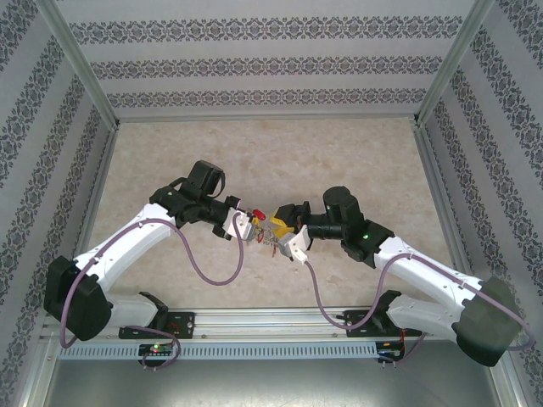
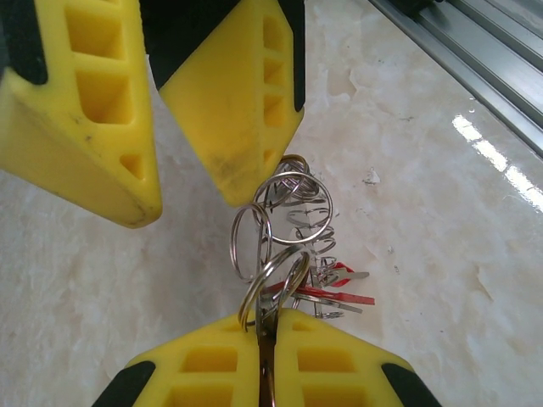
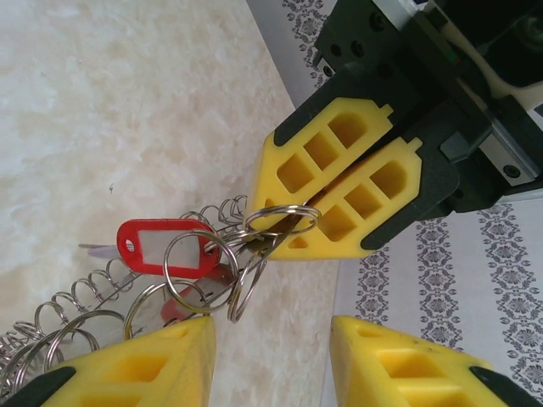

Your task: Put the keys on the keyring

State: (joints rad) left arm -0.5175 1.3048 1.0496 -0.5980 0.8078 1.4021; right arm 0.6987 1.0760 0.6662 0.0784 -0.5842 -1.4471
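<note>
The pale marbled worktop fills the middle of the overhead view, boxed in by patterned walls along the top and both sides. An aluminium rail runs across the lower part of the frame.

The left arm rises from the lower left and the right arm from the lower right. They meet just below the centre of the frame, each trailing a purple cable.

The left gripper sits just left of centre in the overhead view. In its own wrist view, the left gripper is at the bottom edge, its yellow jaws pressed together on a ring of the keyring. The right wrist view has the left gripper at the upper right, pinching that same ring.

The right gripper faces it from just right of centre. Its jaws stand well apart and hold nothing. They show at the bottom of its own wrist view and at the top of the left wrist view, where one pad is just beside the rings.

The keyring is a bundle of linked silver loops. It hangs between the two grippers above the worktop and trails toward the lower left of the right wrist view.

The keys dangle from the bundle with red plastic heads and thin silver blades. One red head has a white insert. In the overhead view the keys are a small red and silver cluster between the grippers.
</note>
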